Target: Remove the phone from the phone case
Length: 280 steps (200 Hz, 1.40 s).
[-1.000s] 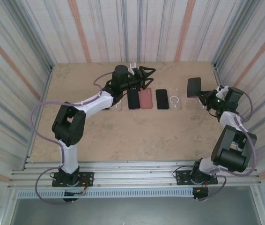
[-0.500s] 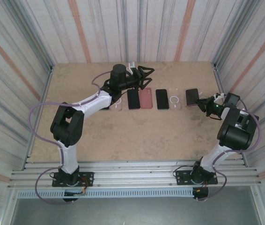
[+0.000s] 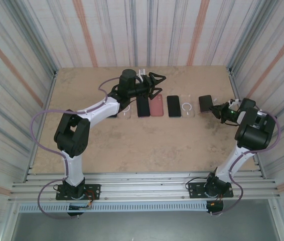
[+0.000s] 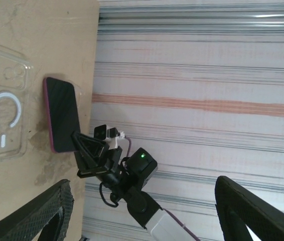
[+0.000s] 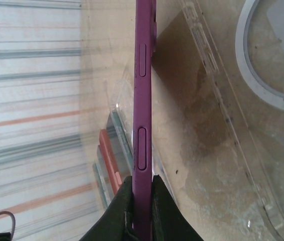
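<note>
- Phone [image 4: 61, 113], dark screen showing, sits out of its case near the right edge of the table [image 3: 132, 145].
- Right gripper [image 3: 218, 109] is clamped tight on the edge of the purple phone.
- Left gripper [image 3: 157, 84] is spread wide and empty, above the row toward the far edge.
- Clear case [image 4: 4, 115] lies flat just beside the phone.

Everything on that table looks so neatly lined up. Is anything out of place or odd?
One thing: the purple phone at the row's right end is pinched at its edge by the right gripper and sits askew, while the clear case beside it and the others lie flat and parallel.
</note>
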Motion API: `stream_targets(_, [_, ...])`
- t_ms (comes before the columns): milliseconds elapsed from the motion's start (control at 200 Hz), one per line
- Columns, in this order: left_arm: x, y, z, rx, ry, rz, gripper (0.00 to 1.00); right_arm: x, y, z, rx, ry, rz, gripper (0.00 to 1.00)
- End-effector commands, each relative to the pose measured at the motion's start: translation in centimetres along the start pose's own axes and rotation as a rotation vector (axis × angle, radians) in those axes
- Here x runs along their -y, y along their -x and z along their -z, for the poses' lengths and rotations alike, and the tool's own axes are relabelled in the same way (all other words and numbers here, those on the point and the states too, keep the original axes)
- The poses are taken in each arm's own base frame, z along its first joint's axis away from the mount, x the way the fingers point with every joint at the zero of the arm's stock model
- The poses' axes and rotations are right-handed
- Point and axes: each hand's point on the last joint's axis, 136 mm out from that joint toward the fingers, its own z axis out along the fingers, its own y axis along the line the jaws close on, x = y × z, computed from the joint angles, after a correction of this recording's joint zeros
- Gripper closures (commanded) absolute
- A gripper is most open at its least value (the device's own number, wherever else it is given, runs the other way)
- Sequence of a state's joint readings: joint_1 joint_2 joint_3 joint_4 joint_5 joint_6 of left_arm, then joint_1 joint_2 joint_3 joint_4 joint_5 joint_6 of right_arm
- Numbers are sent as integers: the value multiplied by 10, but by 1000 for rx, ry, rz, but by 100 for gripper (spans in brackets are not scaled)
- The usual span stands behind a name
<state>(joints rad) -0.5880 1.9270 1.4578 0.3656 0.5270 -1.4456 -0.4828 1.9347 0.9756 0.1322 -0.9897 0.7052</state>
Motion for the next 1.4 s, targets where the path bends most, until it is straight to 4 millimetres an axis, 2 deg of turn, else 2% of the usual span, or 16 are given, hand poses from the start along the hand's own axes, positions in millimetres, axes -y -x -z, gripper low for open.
stream_targets(0, [33, -4, 12, -17, -40, -65, 23, -2, 4, -8, -20, 17, 5, 98])
stream_targets(346, [28, -8, 11, -35, -5, -85, 22, 14, -7, -17, -53, 2, -58, 95])
stream_targets(491, [29, -9, 10, -40, -6, -85, 22, 25, -8, -12, -27, -22, -80, 90])
stream_targets(1072, [30, -9, 6, -58, -20, -84, 23, 44, -12, -2, -31, -124, -65, 66])
stream_targets(1398, [31, -8, 5, -61, -29, -78, 23, 48, -9, 5, -29, -241, -12, 59])
